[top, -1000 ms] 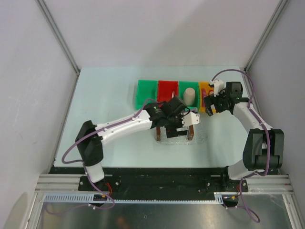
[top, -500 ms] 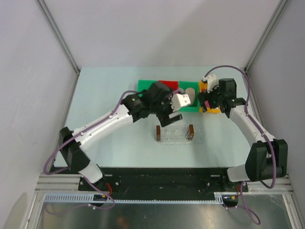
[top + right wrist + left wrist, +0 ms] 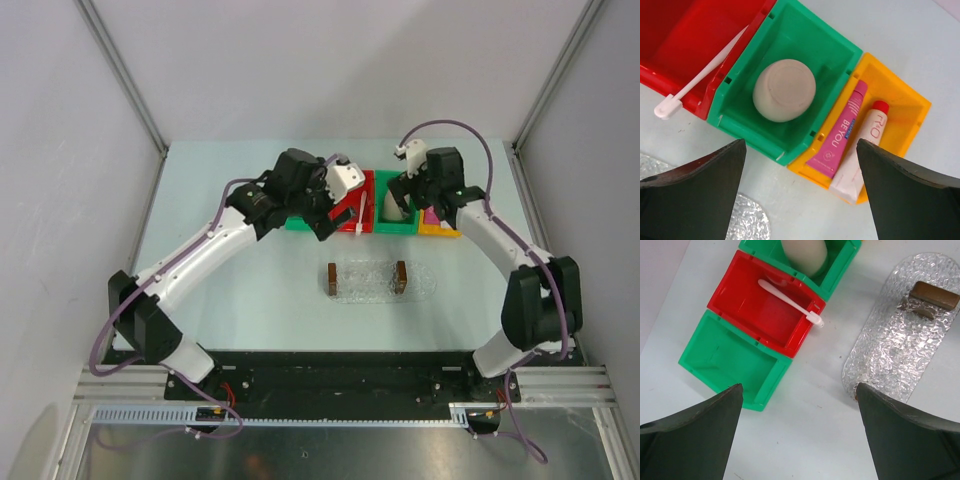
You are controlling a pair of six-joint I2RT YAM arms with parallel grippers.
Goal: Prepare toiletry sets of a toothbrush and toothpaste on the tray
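The left gripper (image 3: 797, 390) and the right gripper (image 3: 801, 143) are held with fingers wide apart, nothing gripped. The toothbrush (image 3: 790, 302) is propped in the red bin (image 3: 747, 307) and the toothpaste (image 3: 840, 132) is laid in the yellow bin (image 3: 905, 107), toward the far edge of the table (image 3: 220, 290). The tray (image 3: 890, 355) is set nearer.

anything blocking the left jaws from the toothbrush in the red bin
Nothing visible. The toothbrush lies bare across the red bin, its head over the tray-side rim, with the left jaws wide open above it.
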